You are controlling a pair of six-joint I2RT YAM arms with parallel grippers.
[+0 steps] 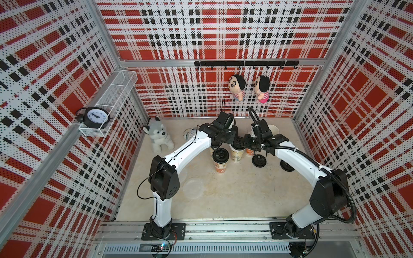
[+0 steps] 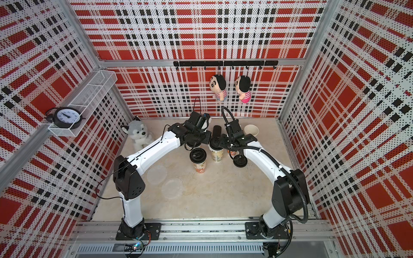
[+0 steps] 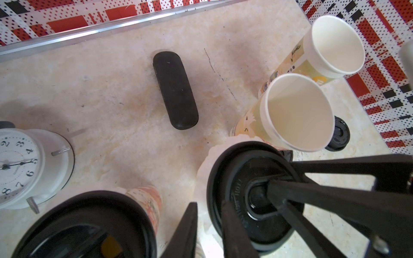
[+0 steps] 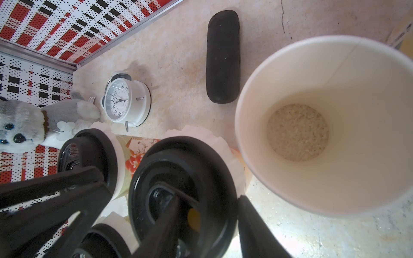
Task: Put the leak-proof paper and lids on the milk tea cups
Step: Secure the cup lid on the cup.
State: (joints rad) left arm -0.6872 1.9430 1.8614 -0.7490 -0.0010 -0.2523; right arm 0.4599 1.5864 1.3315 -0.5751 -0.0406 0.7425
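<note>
Both grippers meet over one milk tea cup point(image 1: 237, 156) in the middle of the group. A black lid point(image 3: 252, 196) sits on it over leak-proof paper point(image 3: 205, 169), whose scalloped edge sticks out below. My left gripper point(image 3: 209, 203) is still moving part open at the lid's rim, one finger above and one outside. My right gripper point(image 4: 209, 196) grips the opposite rim. A lidded cup point(image 1: 221, 160) stands in front. Two open cups point(image 3: 299, 111) point(image 3: 337, 44) stand behind. Two loose papers point(image 2: 157, 174) point(image 2: 172, 187) lie flat near the left arm.
Loose black lids point(image 1: 259, 160) point(image 1: 287, 166) lie on the table to the right of the cups. A black case point(image 3: 175, 89), a white alarm clock point(image 3: 29, 165) and a husky plush point(image 1: 158, 136) sit towards the back left. Plaid walls enclose the table.
</note>
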